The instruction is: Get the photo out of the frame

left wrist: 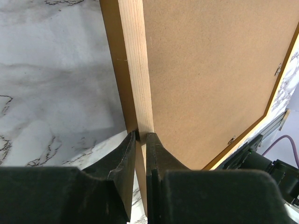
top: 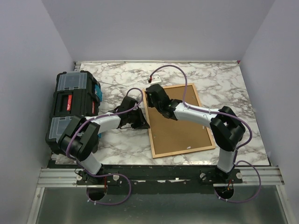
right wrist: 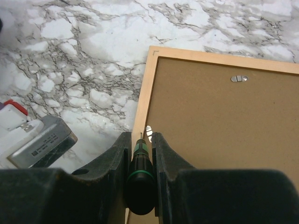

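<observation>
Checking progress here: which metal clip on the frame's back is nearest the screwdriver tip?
The clip just ahead of the screwdriver tip, by the frame side rail; the other clip sits well away.

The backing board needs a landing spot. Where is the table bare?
Bare: the tabletop between the frame and the right wall. Crowded: the frame's side facing the toolbox, where the left claw pinches its edge and the right claw holds a screwdriver.

can't see the photo, face down under the board [top: 180, 133]. cut off at the right edge of the right wrist view: the frame [right wrist: 141, 98]; at its left edge: a grey box [right wrist: 42, 142]. half buried in the right gripper [right wrist: 141, 136]: the screwdriver [right wrist: 140, 161] handle. too small to tell whether its tip touches the clip [right wrist: 148, 129].
</observation>
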